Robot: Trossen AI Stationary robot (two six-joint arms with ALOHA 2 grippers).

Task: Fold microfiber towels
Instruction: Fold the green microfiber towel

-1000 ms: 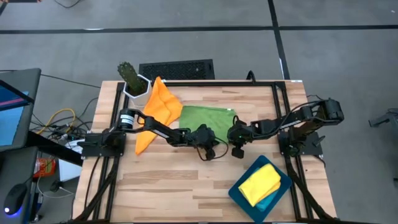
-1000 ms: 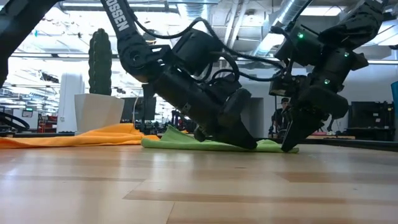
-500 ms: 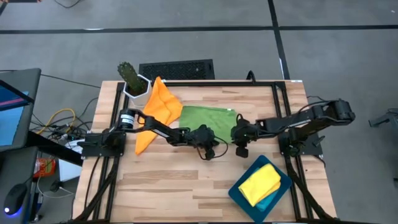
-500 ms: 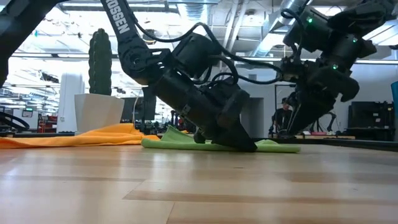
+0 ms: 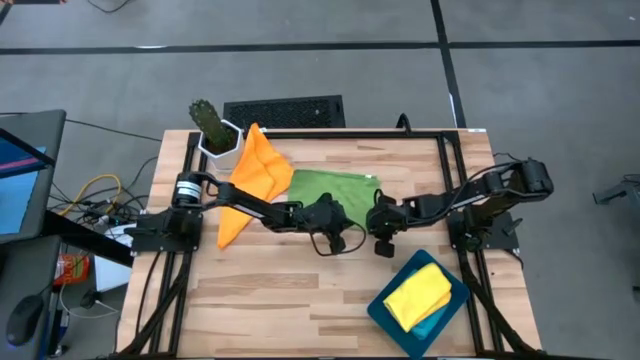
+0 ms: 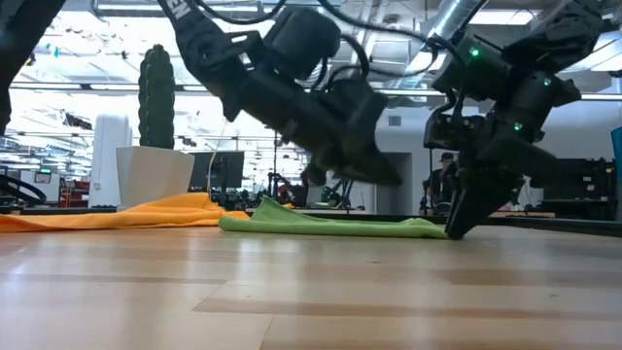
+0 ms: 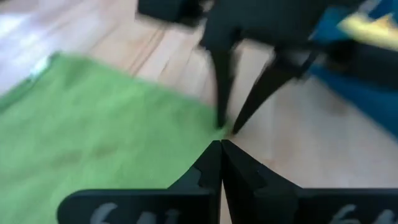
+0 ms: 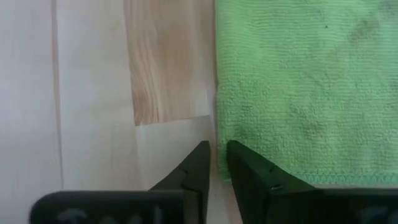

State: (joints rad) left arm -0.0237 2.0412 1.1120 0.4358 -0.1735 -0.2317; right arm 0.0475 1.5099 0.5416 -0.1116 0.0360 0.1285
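Two arms angled inward, right gripper (image 6: 457, 231) seemingly touching green towel (image 5: 335, 186) corner

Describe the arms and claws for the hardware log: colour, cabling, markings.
Both arms are black, jointed, with loose black cables looping along them. The left claw has two flat dark fingers tapering to points; the right claw looks the same. White lettering runs along the left arm. Green indicator lights glow on the right arm.

A green towel (image 5: 335, 186) and an orange one (image 5: 253, 172) lie on the pale wooden surface (image 5: 300, 290); a yellow towel (image 5: 418, 295) fills a teal tray (image 5: 455, 300).
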